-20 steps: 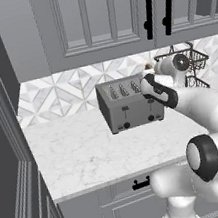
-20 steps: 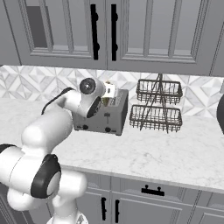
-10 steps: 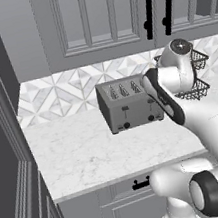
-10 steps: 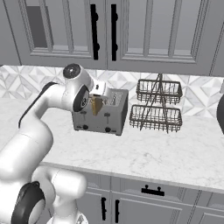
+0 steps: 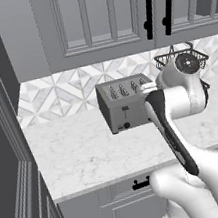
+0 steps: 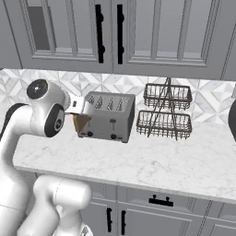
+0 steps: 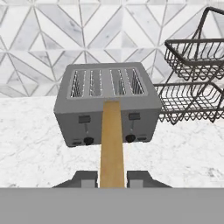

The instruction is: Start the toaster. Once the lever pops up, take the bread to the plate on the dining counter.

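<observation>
Bread sits clamped edge-on between the gripper fingers, in the air before the toaster near the worktop's back edge. Probably light, stiff and crumbly, it needs gentle pressure on its faces.

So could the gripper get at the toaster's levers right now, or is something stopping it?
Probably not: the gripper is shut on the bread, which sticks out ahead of it toward the toaster and would meet the front first.
</observation>
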Controlling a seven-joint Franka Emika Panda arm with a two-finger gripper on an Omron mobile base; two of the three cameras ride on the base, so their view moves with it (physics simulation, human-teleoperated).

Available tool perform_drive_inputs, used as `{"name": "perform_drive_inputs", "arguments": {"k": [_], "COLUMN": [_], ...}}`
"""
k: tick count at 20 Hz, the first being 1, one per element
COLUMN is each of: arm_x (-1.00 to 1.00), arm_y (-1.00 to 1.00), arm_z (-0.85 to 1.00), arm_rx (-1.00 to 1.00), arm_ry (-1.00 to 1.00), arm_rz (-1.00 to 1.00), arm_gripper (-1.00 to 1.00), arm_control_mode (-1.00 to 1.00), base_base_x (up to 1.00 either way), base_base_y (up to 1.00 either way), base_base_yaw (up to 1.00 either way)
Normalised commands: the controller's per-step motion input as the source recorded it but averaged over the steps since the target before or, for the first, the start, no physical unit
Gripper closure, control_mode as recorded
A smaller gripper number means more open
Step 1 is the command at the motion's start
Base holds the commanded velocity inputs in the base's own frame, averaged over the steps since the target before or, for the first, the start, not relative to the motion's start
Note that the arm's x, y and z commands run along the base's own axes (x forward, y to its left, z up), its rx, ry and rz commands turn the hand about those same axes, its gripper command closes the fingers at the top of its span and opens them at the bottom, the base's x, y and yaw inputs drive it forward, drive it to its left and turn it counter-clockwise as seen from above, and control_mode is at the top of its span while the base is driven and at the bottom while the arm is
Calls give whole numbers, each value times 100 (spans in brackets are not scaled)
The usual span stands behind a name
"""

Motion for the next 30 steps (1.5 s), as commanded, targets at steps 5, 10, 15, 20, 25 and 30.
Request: {"name": "perform_drive_inputs", "arguments": {"k": [5, 10, 15, 20, 25, 30], "arm_x": [-95, -92, -60, -6, 0, 0], "arm_y": [15, 0, 0, 0, 0, 0], "arm_z": [36, 19, 0, 0, 0, 0], "arm_rx": [0, 7, 4, 0, 0, 0], "arm_ry": [0, -7, -5, 0, 0, 0], "arm_rz": [0, 0, 1, 0, 0, 0], "arm_gripper": [100, 100, 100, 100, 100, 100], "arm_control_mode": [-100, -100, -100, -100, -100, 100], "base_base_x": [0, 0, 0, 0, 0, -3], "base_base_y": [0, 0, 0, 0, 0, -2], "base_base_yaw": [0, 0, 0, 0, 0, -5]}}
